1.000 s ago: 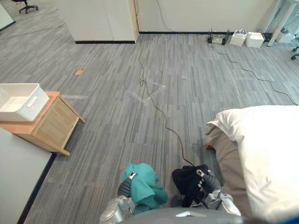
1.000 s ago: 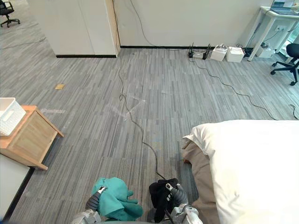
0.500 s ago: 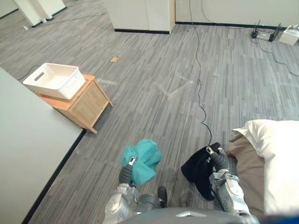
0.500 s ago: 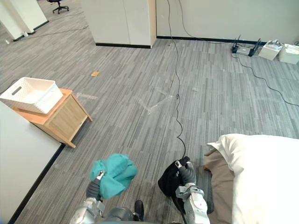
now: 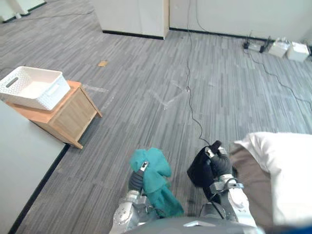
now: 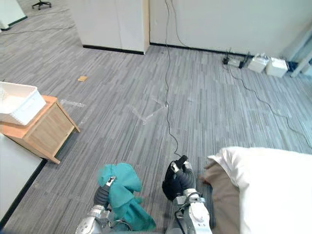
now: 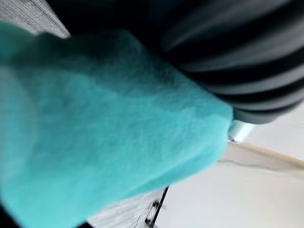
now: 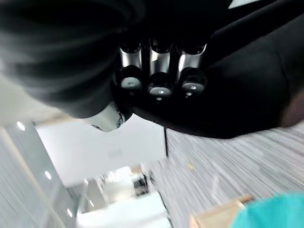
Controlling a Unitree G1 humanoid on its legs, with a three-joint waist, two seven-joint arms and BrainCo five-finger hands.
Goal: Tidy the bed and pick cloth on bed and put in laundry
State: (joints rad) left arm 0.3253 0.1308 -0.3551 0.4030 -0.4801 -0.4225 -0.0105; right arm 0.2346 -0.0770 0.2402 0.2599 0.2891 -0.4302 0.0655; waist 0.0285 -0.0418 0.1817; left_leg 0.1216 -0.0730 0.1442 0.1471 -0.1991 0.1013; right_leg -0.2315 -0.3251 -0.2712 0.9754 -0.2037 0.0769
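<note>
Underfoot and across the whole room, grey striped carpet (image 5: 146, 83). At the right edge, a bed (image 6: 273, 190) under a white duvet, with a tan sheet (image 5: 248, 180) hanging toward the carpet at the near corner. Along the lower left, a pale partition wall (image 5: 19, 165) with a dark base strip. At the far end, a white cabinet (image 5: 131, 17) against the room's wall. Just past the partition's corner, a wooden bedside table (image 5: 68, 117), and on its top a white slotted basket (image 5: 31, 87), well apart from the bed.

Low in the middle, clear of the carpet, a teal cloth (image 5: 153, 175), bunched at the top and draping down. Grips it with the left hand (image 5: 135, 179): thumb tip laid against the fabric, the other fingers buried in it. Just beside, toward the bed, a black cloth (image 5: 199, 168), smaller and balled up. Clenches it in the right hand (image 5: 220, 165); in the right wrist view, fingertips (image 8: 159, 88) curled tight into the dark fabric. Both cloths up in the hands, between bedside table and bed.

By the far wall on the right, two small white boxes (image 5: 287, 48). On the carpet beyond the table, one small brown scrap (image 5: 103, 63).
</note>
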